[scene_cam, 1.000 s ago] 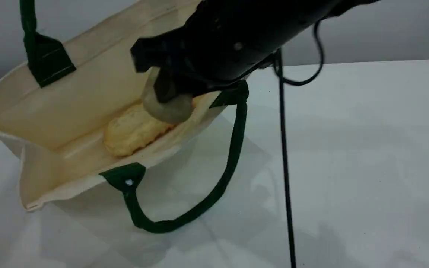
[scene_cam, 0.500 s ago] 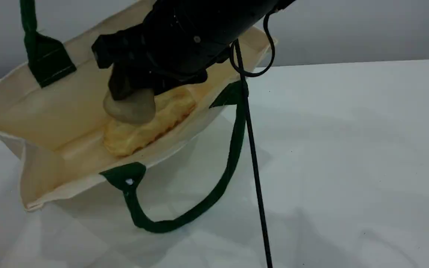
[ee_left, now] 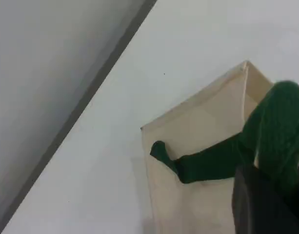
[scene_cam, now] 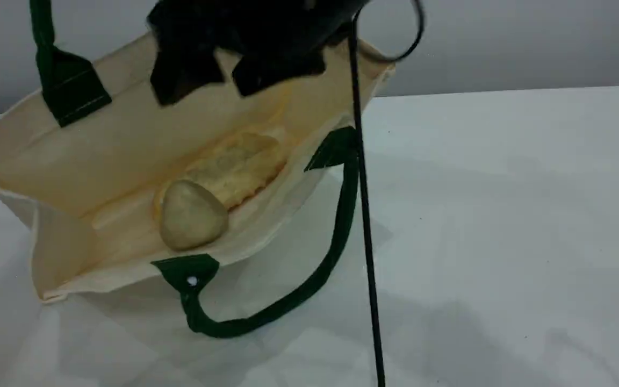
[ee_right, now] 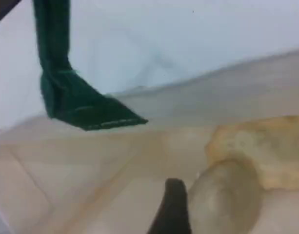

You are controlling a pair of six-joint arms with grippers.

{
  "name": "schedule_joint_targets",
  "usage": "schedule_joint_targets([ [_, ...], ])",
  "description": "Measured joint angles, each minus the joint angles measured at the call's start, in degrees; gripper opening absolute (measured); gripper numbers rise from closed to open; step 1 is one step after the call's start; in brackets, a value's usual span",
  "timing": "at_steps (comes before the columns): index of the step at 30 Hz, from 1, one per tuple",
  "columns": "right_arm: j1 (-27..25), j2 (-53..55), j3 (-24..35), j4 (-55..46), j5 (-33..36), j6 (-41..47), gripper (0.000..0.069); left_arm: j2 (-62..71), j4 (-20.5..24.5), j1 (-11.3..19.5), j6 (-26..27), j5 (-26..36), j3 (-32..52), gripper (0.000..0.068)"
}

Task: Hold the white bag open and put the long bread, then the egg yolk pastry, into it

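The white bag (scene_cam: 100, 156) lies open on the counter (scene_cam: 503, 215), its green handle (ee_left: 208, 163) pinched in the closed left hand (ee_left: 266, 195). Inside, against the ridged golden long bread (scene_cam: 245, 166), the smooth beige egg yolk pastry (scene_cam: 191, 215) has just dropped from the right hand (scene_cam: 226, 80), now spread empty above; packing looks complete.

No legible text or labels anywhere.

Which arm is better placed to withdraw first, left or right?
Right. The right gripper hangs open above the cream canvas bag, clear of the small beige rounded pastry; the left gripper is shut on the dark green strap handle.
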Motion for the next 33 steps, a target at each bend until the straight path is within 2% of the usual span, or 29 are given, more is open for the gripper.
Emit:
schedule_joint_targets([
  [6,-5.8,-4.7,0.0,-5.0,5.2,3.0,0.0582,0.0,0.2,0.0,0.0,0.0,0.0,0.0080],
  [12,-12.8,-7.9,0.0,-10.0,5.2,4.0,0.0581,0.0,0.2,0.0,-1.3,0.0,0.0,0.0080],
  [25,-32.4,-8.2,0.0,-17.4,5.1,6.0,0.0580,0.0,0.2,0.0,-1.3,0.0,0.0,0.0080],
  [29,-35.5,-8.2,0.0,-17.3,4.6,6.0,0.0580,0.0,0.2,0.0,-1.3,0.0,0.0,0.0080],
  [33,-36.1,-8.2,0.0,-17.2,4.7,6.0,0.0580,0.0,0.2,0.0,-1.3,0.0,0.0,0.0093],
])
